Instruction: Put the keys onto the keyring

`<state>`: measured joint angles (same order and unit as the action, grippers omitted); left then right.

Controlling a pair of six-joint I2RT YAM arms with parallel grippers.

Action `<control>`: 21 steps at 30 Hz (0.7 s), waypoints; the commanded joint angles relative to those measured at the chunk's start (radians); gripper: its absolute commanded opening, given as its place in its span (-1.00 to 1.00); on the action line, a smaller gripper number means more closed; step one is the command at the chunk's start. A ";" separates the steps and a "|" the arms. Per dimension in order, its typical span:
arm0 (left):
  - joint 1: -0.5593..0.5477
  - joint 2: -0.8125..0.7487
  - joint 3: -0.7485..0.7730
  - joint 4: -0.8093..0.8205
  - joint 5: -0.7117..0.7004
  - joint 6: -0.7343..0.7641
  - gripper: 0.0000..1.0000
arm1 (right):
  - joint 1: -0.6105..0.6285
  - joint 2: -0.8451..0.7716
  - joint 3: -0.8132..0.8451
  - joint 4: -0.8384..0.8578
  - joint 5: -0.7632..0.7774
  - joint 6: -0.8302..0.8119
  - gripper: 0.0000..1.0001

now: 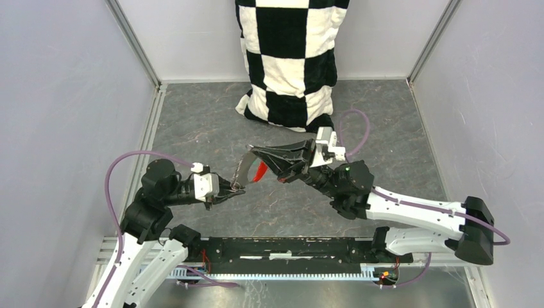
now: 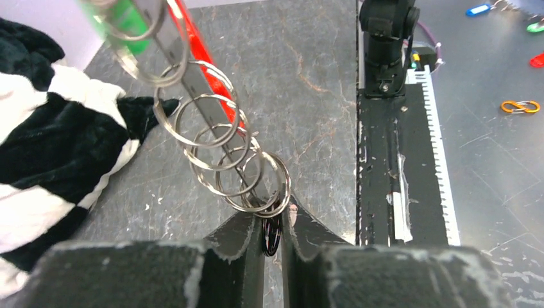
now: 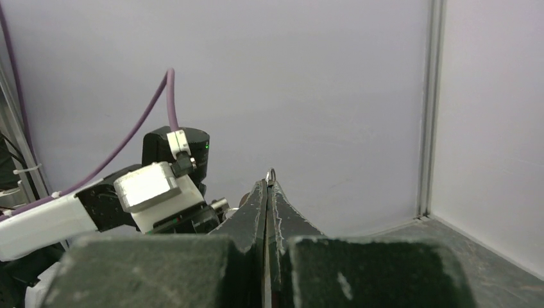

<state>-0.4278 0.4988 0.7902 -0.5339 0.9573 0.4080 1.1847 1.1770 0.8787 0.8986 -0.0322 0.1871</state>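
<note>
Threading, seemingly: left gripper (image 2: 272, 215) clenches keyring (image 2: 218, 138) near end, right gripper (image 3: 267, 183) clamps far end; next probably right gripper lets go.

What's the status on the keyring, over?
Left gripper shut on keyring bottom ring; right gripper shut on its top end. Keyring hangs between them, red tag and green-tagged key toward the top. Checkered cloth behind, not in the way.

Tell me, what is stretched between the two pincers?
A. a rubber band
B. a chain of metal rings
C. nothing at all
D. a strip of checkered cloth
B: a ring chain with a red tag beside it runs from the left pincer to the right pincer, and each is closed on one end.
</note>
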 commanded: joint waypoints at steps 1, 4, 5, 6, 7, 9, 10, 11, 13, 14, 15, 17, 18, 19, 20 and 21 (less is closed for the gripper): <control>0.000 -0.036 0.042 -0.027 -0.050 0.082 -0.76 | -0.002 -0.118 -0.102 -0.055 0.124 -0.041 -0.99; 0.000 -0.051 0.046 -0.063 -0.087 0.160 -0.89 | -0.003 -0.206 -0.185 -0.203 0.190 -0.052 -0.84; 0.000 -0.050 0.050 -0.089 -0.097 0.208 -0.91 | -0.002 -0.243 -0.206 -0.264 0.199 -0.061 -0.70; 0.000 -0.046 0.055 -0.126 -0.103 0.266 -0.95 | -0.003 -0.275 -0.211 -0.326 0.203 -0.075 -0.49; 0.000 -0.041 0.061 -0.166 -0.108 0.340 -0.96 | -0.003 -0.298 -0.200 -0.421 0.203 -0.097 -0.25; 0.000 -0.026 0.072 -0.254 -0.122 0.504 -0.96 | -0.004 -0.322 -0.131 -0.619 0.184 -0.165 0.02; 0.000 -0.014 0.075 -0.295 -0.136 0.589 -0.96 | -0.004 -0.325 -0.081 -0.725 0.161 -0.213 0.13; 0.000 -0.002 0.080 -0.338 -0.153 0.671 -0.96 | -0.004 -0.324 -0.041 -0.799 0.143 -0.252 0.21; 0.000 0.029 0.095 -0.431 -0.191 0.845 -0.96 | -0.004 -0.310 0.040 -0.929 0.094 -0.315 0.35; 0.000 0.046 0.103 -0.469 -0.212 0.924 -0.95 | -0.004 -0.301 0.082 -0.964 0.079 -0.333 0.42; -0.001 0.065 0.109 -0.511 -0.247 1.043 -0.95 | -0.003 -0.284 0.122 -1.000 0.053 -0.355 0.47; 0.000 0.099 0.114 -0.575 -0.304 1.193 -0.96 | -0.004 -0.240 0.198 -1.063 0.013 -0.395 0.56; 0.000 0.113 0.113 -0.596 -0.334 1.254 -0.96 | -0.004 -0.213 0.230 -1.096 -0.009 -0.412 0.57; 0.000 0.124 0.110 -0.609 -0.366 1.305 -0.96 | -0.003 -0.189 0.266 -1.120 -0.031 -0.423 0.60; 0.000 0.132 0.106 -0.614 -0.392 1.352 -0.96 | -0.005 -0.161 0.292 -1.143 -0.052 -0.432 0.62; -0.001 0.138 0.103 -0.614 -0.416 1.387 -0.96 | -0.005 -0.131 0.317 -1.166 -0.081 -0.435 0.66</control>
<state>-0.4278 0.6075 0.8696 -1.0519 0.6689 1.4277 1.1816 0.9600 1.0855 -0.0914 0.0032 -0.1551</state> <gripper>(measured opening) 0.174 0.805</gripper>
